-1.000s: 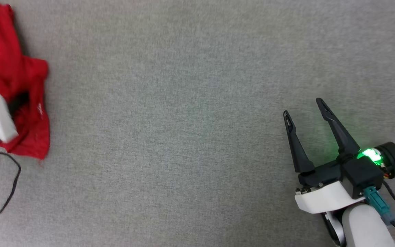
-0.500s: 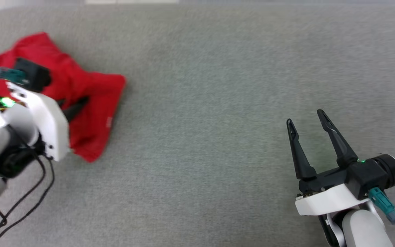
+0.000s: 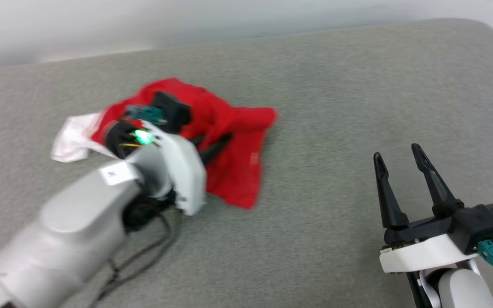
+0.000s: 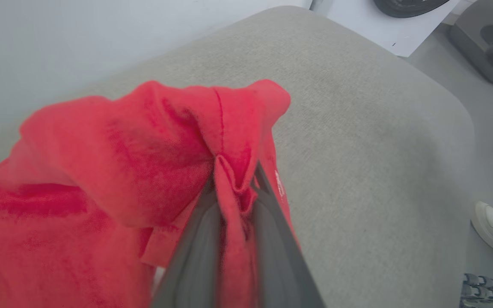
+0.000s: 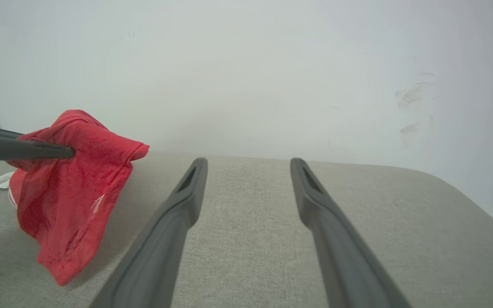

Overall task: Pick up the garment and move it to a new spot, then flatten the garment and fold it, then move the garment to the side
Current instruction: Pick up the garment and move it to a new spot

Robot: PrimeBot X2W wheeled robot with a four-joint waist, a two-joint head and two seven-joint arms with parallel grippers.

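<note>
The wide grey upholstered cushion [image 3: 336,98] carries the crumpled red jersey T-shirt with a white sleeve [image 3: 238,171], bunched on its left half and partly lifted. The left gripper [image 4: 234,182] is pinched on a thin red fold. So small a bite may slip, or the hanging cloth may drag and tangle. The right gripper [image 3: 396,153], fingers spread and empty, hovers well apart. I see no container; the shirt lies on bare cushion
</note>
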